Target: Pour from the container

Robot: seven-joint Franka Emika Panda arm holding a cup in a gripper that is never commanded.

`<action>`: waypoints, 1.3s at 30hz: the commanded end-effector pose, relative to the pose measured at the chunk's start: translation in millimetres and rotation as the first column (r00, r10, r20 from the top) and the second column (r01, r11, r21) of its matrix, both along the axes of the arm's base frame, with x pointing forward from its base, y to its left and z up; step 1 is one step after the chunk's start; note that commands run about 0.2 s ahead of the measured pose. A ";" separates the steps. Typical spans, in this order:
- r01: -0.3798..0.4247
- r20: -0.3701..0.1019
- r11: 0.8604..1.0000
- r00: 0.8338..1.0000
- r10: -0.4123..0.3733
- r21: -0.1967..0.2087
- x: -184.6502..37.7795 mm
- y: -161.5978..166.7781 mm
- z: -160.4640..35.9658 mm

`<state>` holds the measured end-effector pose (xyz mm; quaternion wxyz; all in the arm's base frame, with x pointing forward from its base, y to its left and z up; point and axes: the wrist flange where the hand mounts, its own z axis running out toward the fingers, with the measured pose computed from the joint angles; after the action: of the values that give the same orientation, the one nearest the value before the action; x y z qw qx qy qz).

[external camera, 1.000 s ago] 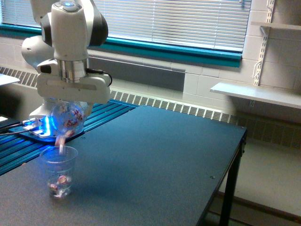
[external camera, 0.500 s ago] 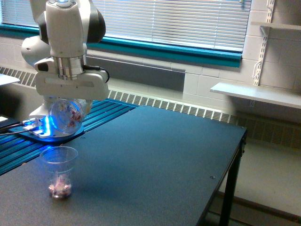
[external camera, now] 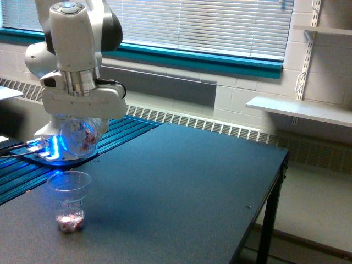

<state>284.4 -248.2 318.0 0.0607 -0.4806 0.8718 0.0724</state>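
In the exterior view my gripper is shut on the container, a clear rounded jar with pink and reddish pieces showing through its walls. It hangs tilted above the table, up and slightly right of a clear ribbed plastic cup. That cup stands upright on the dark table near the left front, with a small layer of pink pieces at its bottom. Nothing is falling between jar and cup. The fingers are mostly hidden behind the jar and the white hand.
The arm's base glows blue on a ribbed blue strip at the exterior view's left. The table's right edge drops off to the floor. A wall shelf and radiator lie behind.
A second ago pink pieces were streaming from the jar into the cup. The stream has stopped, the jar has tipped back, and the cup holds more pieces.
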 end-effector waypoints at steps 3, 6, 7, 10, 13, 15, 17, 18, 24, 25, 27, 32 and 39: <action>-0.020 -0.004 0.997 1.000 0.020 0.069 -2.7 1.0 -12.0; -0.013 -0.007 0.997 1.000 0.014 0.077 -2.9 -0.6 -14.7; -0.011 -0.011 0.997 1.000 0.011 0.076 -2.7 -1.1 -14.8; 0.002 -0.014 0.998 1.000 -0.001 0.069 -1.9 -3.9 -13.2; 0.004 -0.010 0.998 1.000 -0.003 0.061 0.2 -4.6 -10.0; 0.002 -0.005 0.998 1.000 -0.001 0.057 1.7 -4.5 -7.7; -0.001 0.001 0.998 1.000 0.001 0.056 3.3 -4.0 -5.5; -0.002 0.004 0.998 1.000 0.002 0.055 4.1 -3.8 -4.4; -0.011 0.011 0.998 1.000 0.011 0.054 6.4 -2.4 -1.1; -0.011 0.010 0.998 1.000 0.011 0.055 6.5 -2.1 -1.0; -0.011 0.016 0.998 1.000 0.010 0.058 6.5 -1.8 -1.4; -0.013 0.000 0.999 1.000 0.013 0.041 7.4 0.3 -3.1; -0.009 -0.020 1.000 1.000 0.009 0.006 9.1 2.5 -4.1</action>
<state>289.8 -250.8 314.3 0.0601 -0.4874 0.8672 0.0828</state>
